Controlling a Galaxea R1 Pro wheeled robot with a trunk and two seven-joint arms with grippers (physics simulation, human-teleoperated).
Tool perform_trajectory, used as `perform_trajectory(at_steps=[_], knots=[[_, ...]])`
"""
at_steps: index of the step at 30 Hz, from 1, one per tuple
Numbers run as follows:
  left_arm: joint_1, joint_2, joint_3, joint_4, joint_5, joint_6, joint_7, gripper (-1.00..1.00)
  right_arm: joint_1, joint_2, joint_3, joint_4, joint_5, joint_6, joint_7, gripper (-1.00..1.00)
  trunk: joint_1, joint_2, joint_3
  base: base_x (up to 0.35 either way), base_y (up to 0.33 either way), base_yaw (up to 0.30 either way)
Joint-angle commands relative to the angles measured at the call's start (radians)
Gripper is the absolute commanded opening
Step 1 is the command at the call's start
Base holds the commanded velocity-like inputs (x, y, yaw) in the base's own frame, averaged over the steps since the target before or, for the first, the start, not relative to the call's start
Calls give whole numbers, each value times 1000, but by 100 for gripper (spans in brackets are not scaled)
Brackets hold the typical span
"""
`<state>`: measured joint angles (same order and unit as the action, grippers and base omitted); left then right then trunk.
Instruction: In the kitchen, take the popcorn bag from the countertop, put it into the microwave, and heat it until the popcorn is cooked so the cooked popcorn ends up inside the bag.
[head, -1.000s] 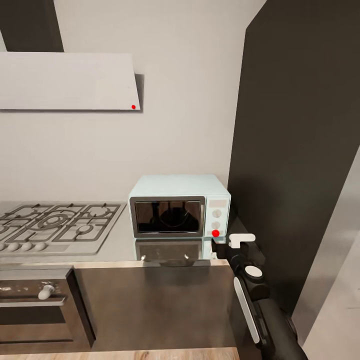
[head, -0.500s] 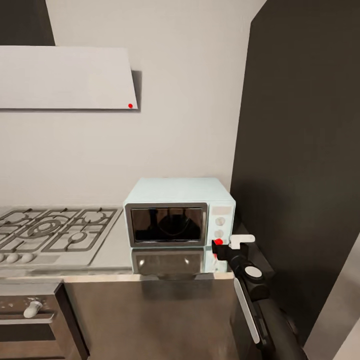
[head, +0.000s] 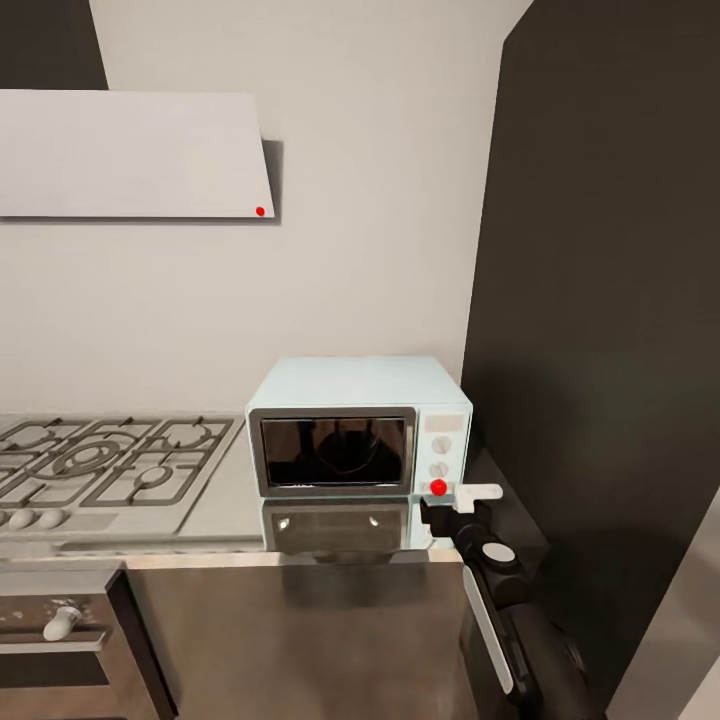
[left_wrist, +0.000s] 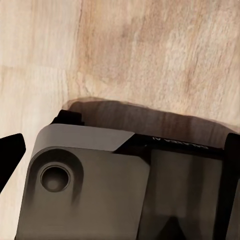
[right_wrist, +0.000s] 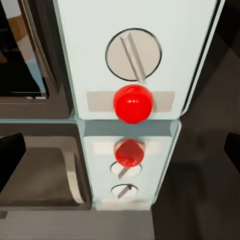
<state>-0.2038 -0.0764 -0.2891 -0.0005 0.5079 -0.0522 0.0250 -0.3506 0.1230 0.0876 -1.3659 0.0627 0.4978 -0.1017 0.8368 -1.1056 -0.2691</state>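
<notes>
Right gripper (head: 447, 503), fingers apart, is hovering just in front of microwave (head: 355, 425) red button (right_wrist: 132, 103); left gripper: can't tell.

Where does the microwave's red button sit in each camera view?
Head view: red button, lowest on the microwave panel, just above the right claw.
Right wrist view: button central, under a round knob.
Left wrist view: wooden floor.
Shared landmark: the knob.

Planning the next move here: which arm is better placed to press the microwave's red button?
The right. Its end effector sits just below the red button on the microwave, and its wrist camera faces that button. The left wrist camera faces the wood floor.
</notes>
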Motion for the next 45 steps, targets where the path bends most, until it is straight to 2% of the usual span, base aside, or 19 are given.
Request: perform_trajectory(at_steps=[1, 17, 26, 40, 41, 45], knots=[[0, 0, -9, 1, 8, -3, 3, 100, -1, 0, 1, -1, 7, 7, -3, 100, 0, -1, -1, 0, 0, 0], [0, 0, -9, 1, 6, -3, 1, 100, -1, -10, 0, 49, 9, -2, -4, 100, 0, -1, -1, 126, 108, 0], [0, 0, -9, 1, 5, -3, 1, 100, -1, -21, -72, 48, 10, 4, 2, 100, 0, -1, -1, 2, 2, 0], [0, 0, -9, 1, 6, -3, 1, 100, -1, -22, -73, 44, 20, 8, 2, 100, 0, -1, -1, 0, 0, 0], [-1, 0, -9, 1, 6, -3, 1, 100, -1, -23, -74, 44, 19, 8, 2, -100, 0, -1, -1, 0, 0, 0], [0, 0, -9, 1, 5, -3, 1, 100, -2, -23, -75, 44, 17, 11, 1, -100, 0, -1, -1, 0, 0, 0]])
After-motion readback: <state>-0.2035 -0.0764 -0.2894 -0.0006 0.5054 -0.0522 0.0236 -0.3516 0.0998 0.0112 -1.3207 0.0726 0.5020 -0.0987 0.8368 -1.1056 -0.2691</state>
